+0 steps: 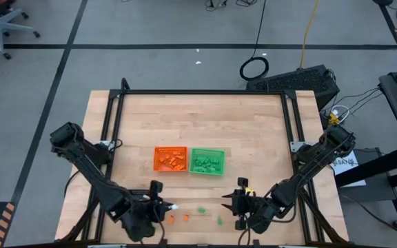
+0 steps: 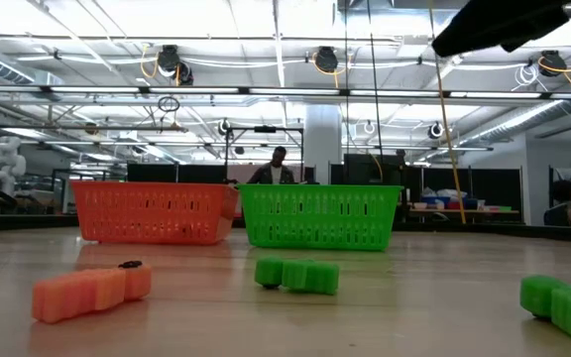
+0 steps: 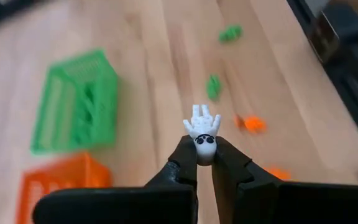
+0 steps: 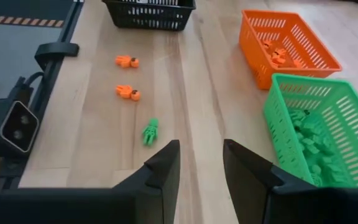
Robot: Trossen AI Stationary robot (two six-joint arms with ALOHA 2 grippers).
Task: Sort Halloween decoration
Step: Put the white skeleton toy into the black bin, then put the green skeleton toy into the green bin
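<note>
My left gripper is near the table's near edge and is shut on a tiny white skeleton trinket. My right gripper is open and touches nothing; it is near the near edge too, pointing toward the table's left. Loose on the wood lie two orange trinkets and green ones. The low view shows an orange trinket and green trinkets lying flat. The orange tray holds orange pieces and the green tray holds green pieces. My left gripper pinches the white skeleton trinket between its two fingertips, at the trinket's skull end. The rest of the figure sticks out past the fingertips along their line. It appears lifted off the wood.
A black tray stands at the near left, beyond the orange trinkets as the right wrist view shows it. The two coloured trays stand side by side at the table's middle. A dark metal frame runs round the table. People are in the room behind.
</note>
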